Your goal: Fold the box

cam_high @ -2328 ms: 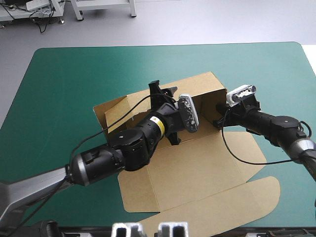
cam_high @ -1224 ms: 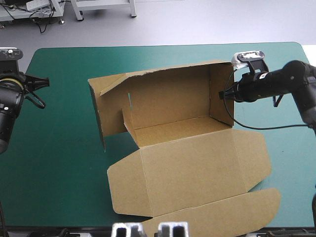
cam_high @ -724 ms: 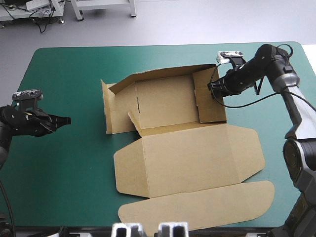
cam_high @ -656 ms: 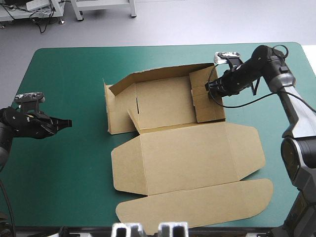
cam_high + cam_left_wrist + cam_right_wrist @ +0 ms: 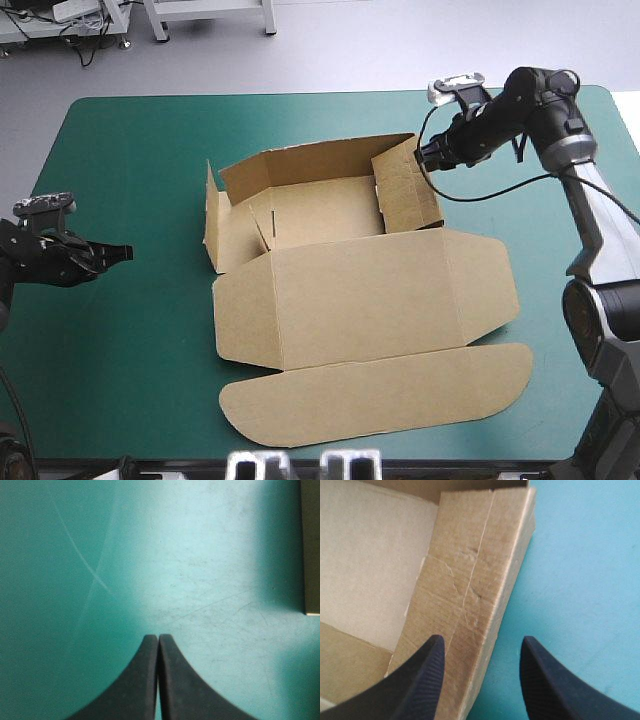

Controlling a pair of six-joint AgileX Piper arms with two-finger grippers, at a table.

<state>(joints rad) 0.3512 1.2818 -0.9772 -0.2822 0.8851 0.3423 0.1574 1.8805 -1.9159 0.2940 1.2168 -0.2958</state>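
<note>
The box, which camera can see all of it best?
The high view: the whole box shows, walls raised and lid flat. The right wrist view shows only part of it; the left wrist view just a thin edge.

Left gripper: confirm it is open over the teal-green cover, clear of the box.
Not open: the left wrist view shows the left gripper shut, its fingers meeting in one arch. The rest stands: it is over the teal-green cover, clear of the box.
</note>
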